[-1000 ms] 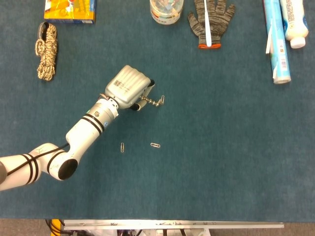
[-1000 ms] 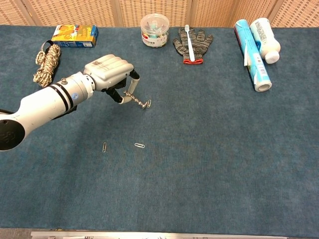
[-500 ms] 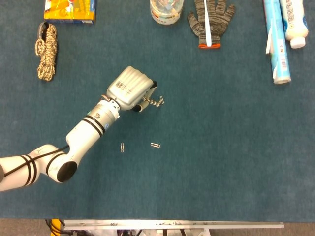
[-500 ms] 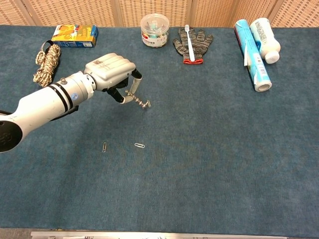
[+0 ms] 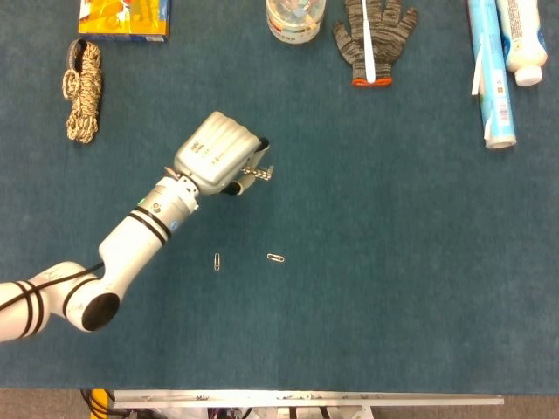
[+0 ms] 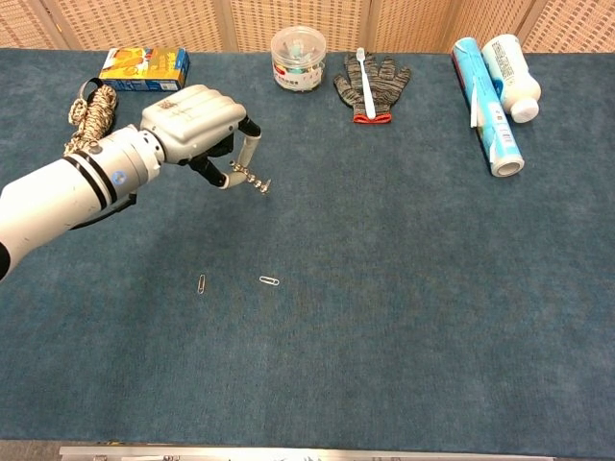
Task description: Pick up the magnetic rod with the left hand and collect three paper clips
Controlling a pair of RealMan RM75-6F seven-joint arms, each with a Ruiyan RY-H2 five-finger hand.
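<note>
My left hand (image 5: 218, 155) (image 6: 192, 123) grips a short magnetic rod (image 6: 248, 180) (image 5: 258, 172) that sticks out to the right, above the blue cloth. One paper clip clings at the rod's tip (image 6: 261, 184). Two loose paper clips lie on the cloth below the hand: one (image 5: 217, 261) (image 6: 201, 283) upright on the left, one (image 5: 276, 257) (image 6: 269, 280) lying flat on the right. My right hand is in neither view.
Along the back edge stand a yellow box (image 6: 144, 68), a coiled rope (image 6: 88, 122), a clear jar of clips (image 6: 298, 59), a grey glove with a toothbrush on it (image 6: 370, 84), and a tube (image 6: 488, 106) beside a white bottle (image 6: 510, 64).
My left hand has moved up with the rod, lifting away from the cloth. The clip on the rod's tip went with it. The two loose clips stayed put.
</note>
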